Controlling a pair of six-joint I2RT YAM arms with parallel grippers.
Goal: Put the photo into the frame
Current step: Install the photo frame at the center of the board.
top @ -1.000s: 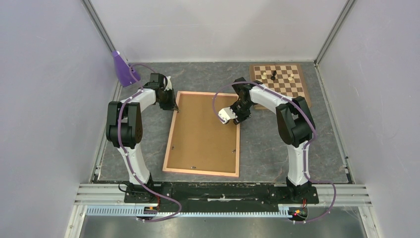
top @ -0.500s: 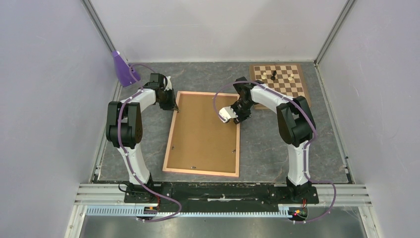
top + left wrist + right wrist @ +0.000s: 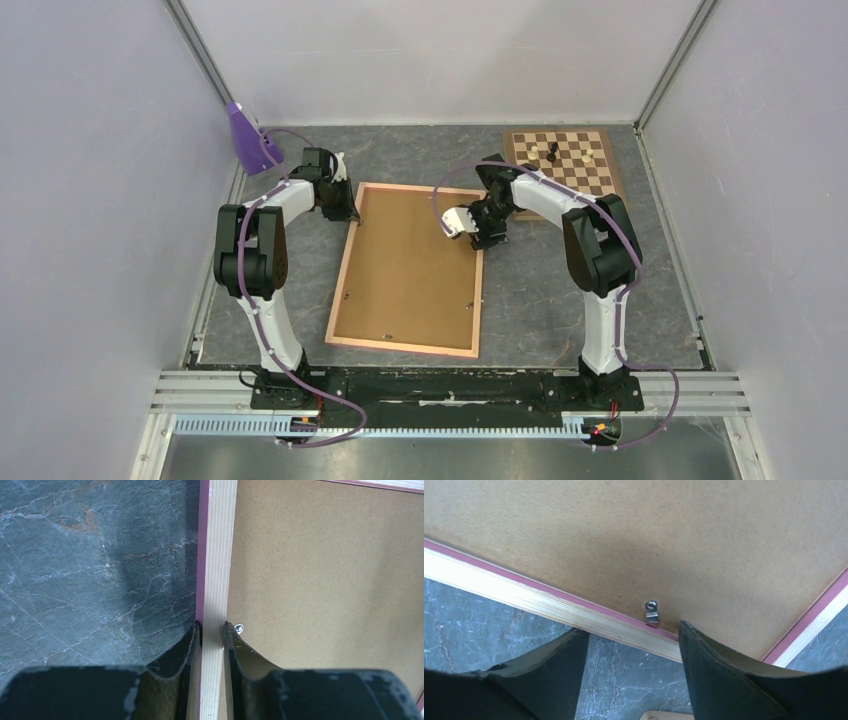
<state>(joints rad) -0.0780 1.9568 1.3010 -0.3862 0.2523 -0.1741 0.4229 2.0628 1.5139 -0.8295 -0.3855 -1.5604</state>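
Observation:
The frame point(image 3: 338, 290) lies back-up on the table, its pale wood rail around a plain brown backing board point(image 3: 410, 265). The photo is hidden. My left gripper point(image 3: 352, 215) is shut on the frame's left rail near the far corner. In the left wrist view the fingers pinch the rail point(image 3: 217, 555) at the gripper point(image 3: 212, 626), beside a small metal clip point(image 3: 239, 628). My right gripper point(image 3: 487, 235) is open and empty over the frame's right rail. In the right wrist view the gripper point(image 3: 631, 627) straddles the rail point(image 3: 524, 597), near a metal clip point(image 3: 651, 612).
A brown-and-cream chessboard point(image 3: 565, 165) with a few pieces lies at the back right, close behind the right arm. A purple object point(image 3: 250, 140) stands at the back left by the wall. Grey walls enclose the table on three sides.
My right gripper has opened wider over the frame's right rail. The frame's near end has shifted slightly left. The left gripper keeps its hold.

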